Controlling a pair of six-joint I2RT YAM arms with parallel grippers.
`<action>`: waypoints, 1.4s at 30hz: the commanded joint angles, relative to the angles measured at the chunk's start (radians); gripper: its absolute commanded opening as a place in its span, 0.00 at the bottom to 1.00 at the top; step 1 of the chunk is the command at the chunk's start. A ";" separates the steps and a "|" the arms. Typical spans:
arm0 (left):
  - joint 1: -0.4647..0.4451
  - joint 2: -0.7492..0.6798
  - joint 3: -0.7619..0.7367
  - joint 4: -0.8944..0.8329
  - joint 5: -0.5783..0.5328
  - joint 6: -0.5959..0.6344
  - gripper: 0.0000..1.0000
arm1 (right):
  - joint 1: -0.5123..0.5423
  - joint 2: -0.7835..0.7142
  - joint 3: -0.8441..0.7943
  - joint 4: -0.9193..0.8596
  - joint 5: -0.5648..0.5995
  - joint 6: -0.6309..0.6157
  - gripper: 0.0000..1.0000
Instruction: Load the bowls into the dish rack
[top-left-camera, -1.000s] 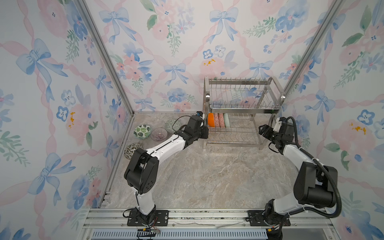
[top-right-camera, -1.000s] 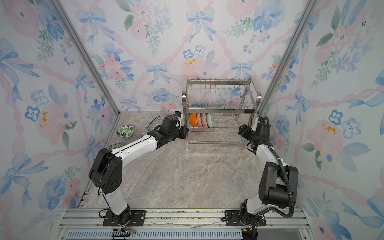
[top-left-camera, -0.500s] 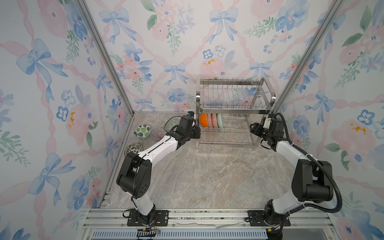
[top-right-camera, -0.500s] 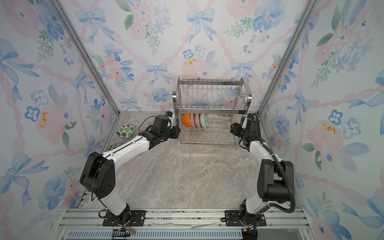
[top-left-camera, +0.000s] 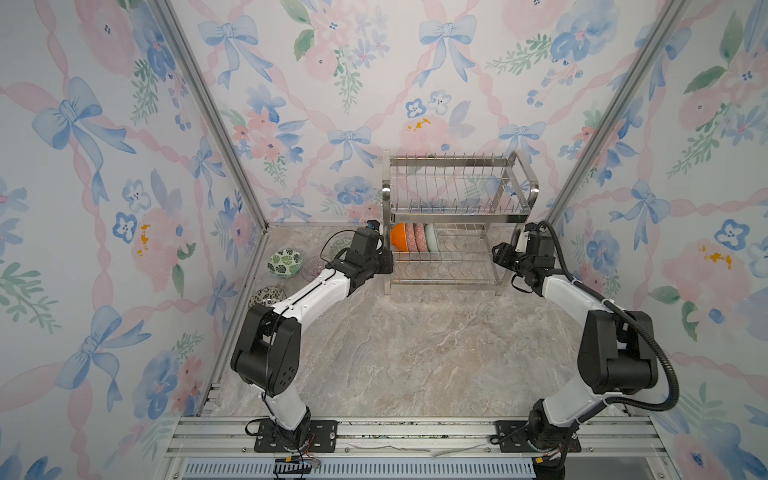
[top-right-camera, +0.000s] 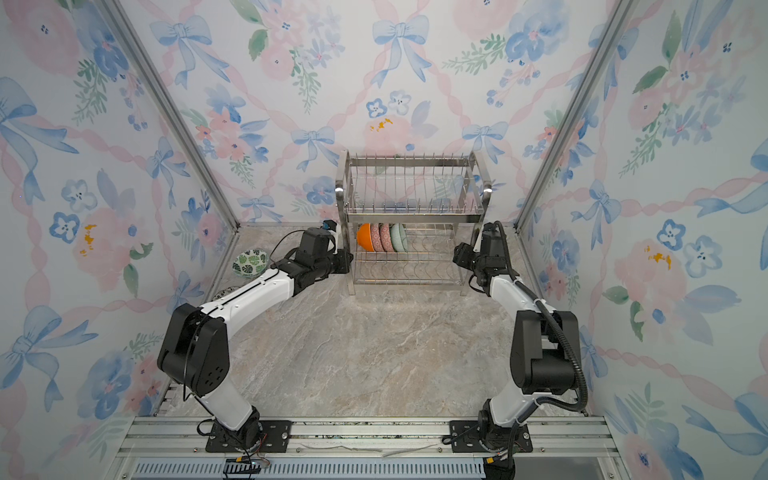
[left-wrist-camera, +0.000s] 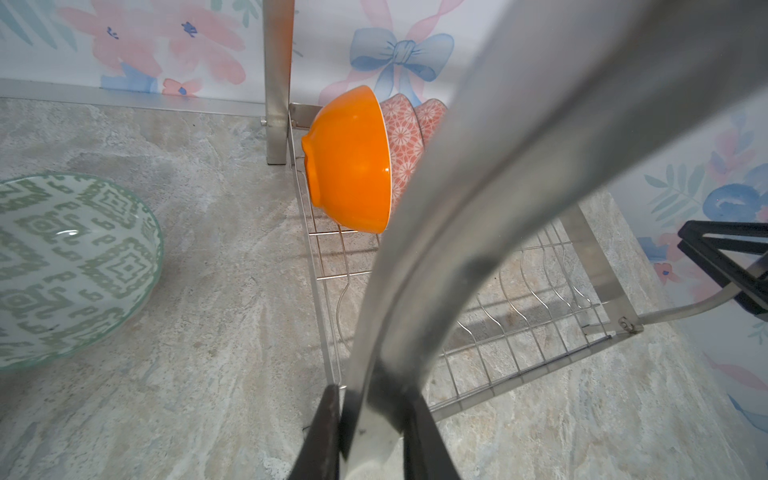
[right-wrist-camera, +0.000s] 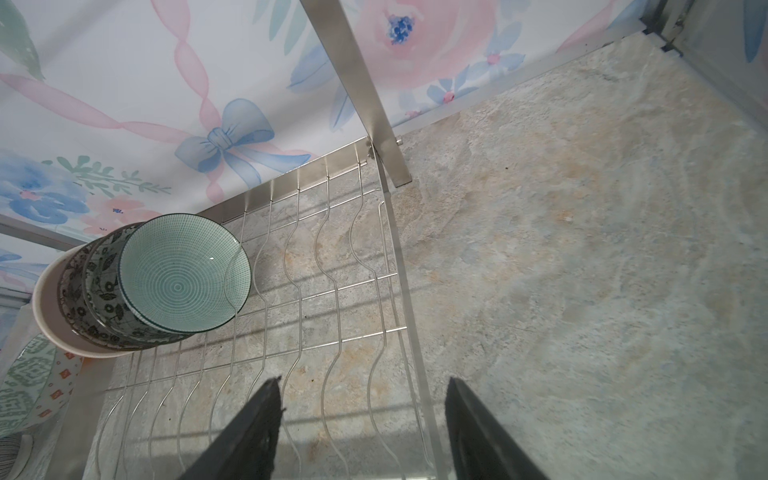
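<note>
Slid sideways over the last second, toward the left arm's side: dish rack (top-left-camera: 457, 214), with 4 bowls (top-left-camera: 409, 243) standing on edge in its lower tier, at the end nearest the left pincer (left-wrist-camera: 372, 409). Left pincer pinching the rack's flat curved side leg. Right pincer (right-wrist-camera: 365, 380) spread astride the lower rail at the opposite end, no contact seen. Judged a repositioning step, bringing empty slots nearer the loose green geometric bowl (left-wrist-camera: 70, 270), just beside the left pincer on the tabletop (top-left-camera: 415, 353).
</note>
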 joint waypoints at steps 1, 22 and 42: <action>0.015 -0.057 -0.008 -0.006 -0.016 -0.086 0.00 | 0.017 -0.049 -0.032 -0.014 -0.042 -0.007 0.65; 0.023 -0.230 -0.092 -0.089 -0.044 -0.041 0.98 | 0.006 -0.244 -0.175 -0.050 -0.054 0.037 0.89; 0.295 -0.406 -0.229 -0.357 -0.034 -0.011 0.98 | 0.325 -0.432 -0.318 -0.129 0.161 -0.019 0.97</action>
